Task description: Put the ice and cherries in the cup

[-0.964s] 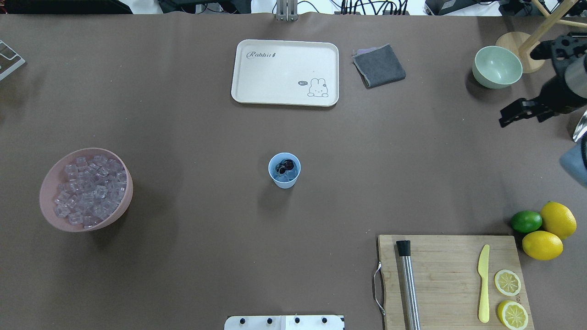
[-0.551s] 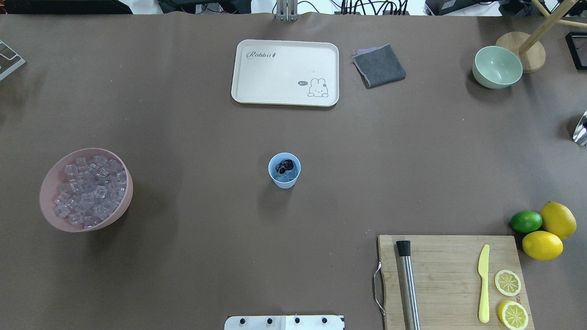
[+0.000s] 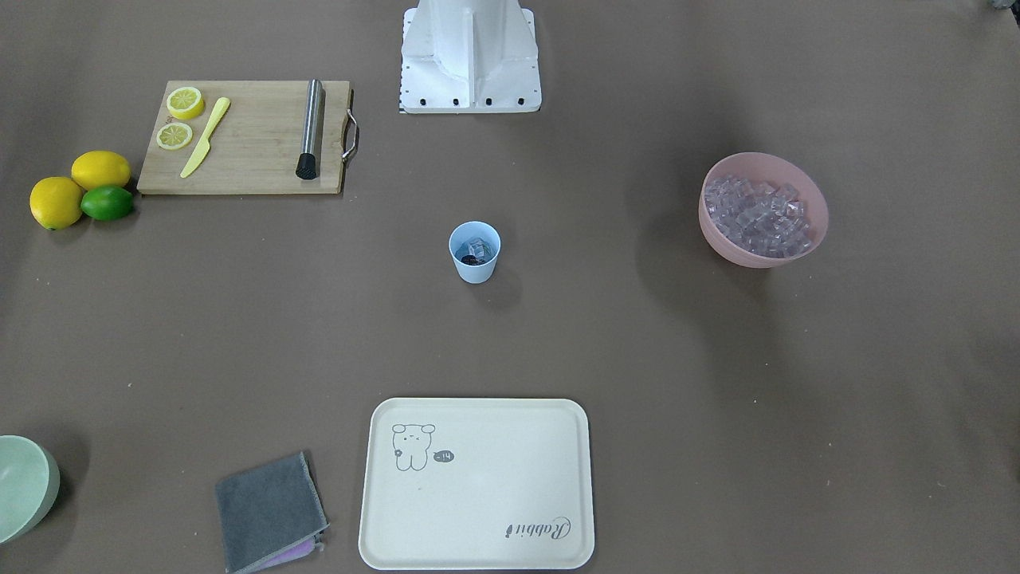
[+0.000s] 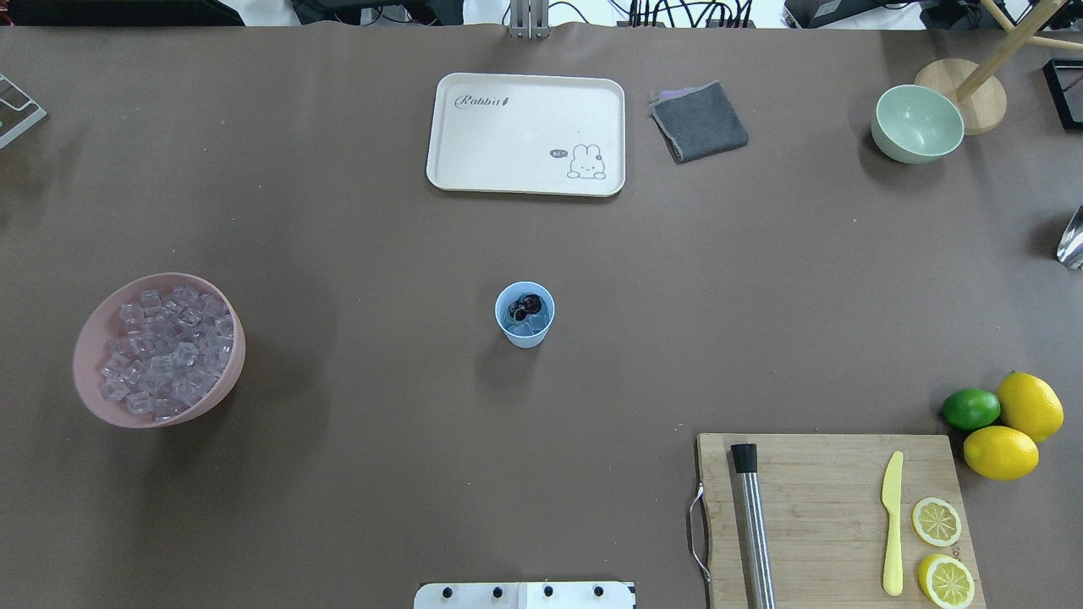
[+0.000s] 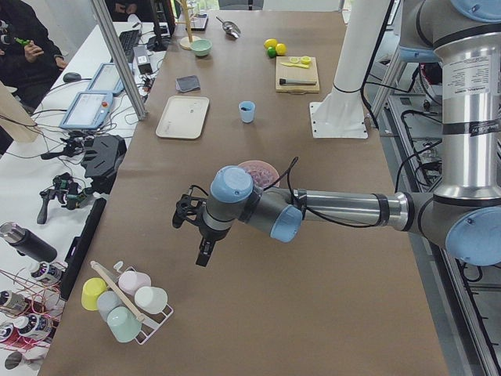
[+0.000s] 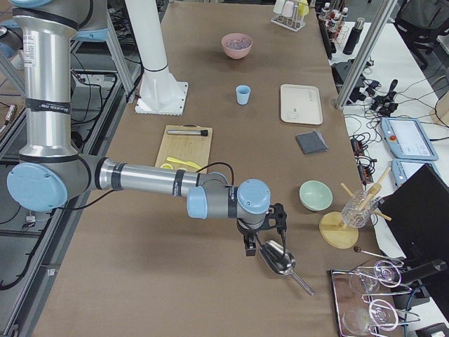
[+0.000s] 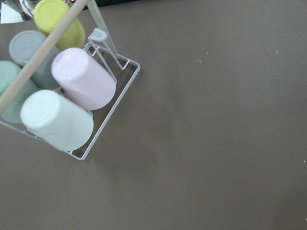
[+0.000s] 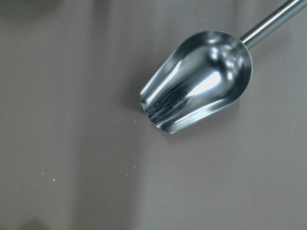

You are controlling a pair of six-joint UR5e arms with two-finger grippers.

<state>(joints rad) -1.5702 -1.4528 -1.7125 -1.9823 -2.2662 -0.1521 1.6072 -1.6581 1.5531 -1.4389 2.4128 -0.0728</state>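
The cup (image 4: 525, 337) stands upright in the middle of the table (image 4: 381, 254), with the cherries (image 4: 530, 303) and a few cubes of ice (image 4: 537, 322) inside it. More ice fills the pink bowl (image 4: 234, 372) on the robot's left. Both grippers are well apart from the cup, at opposite table ends. The left gripper (image 5: 193, 233) hangs near a rack (image 7: 113, 110) of cups, and the right gripper (image 6: 264, 241) is over a scoop (image 8: 201, 76). Both are open.

Light blue cup (image 4: 525, 338), pink bowl (image 4: 236, 364), cream rabbit-print tray (image 4: 508, 135), brown table (image 4: 338, 254)
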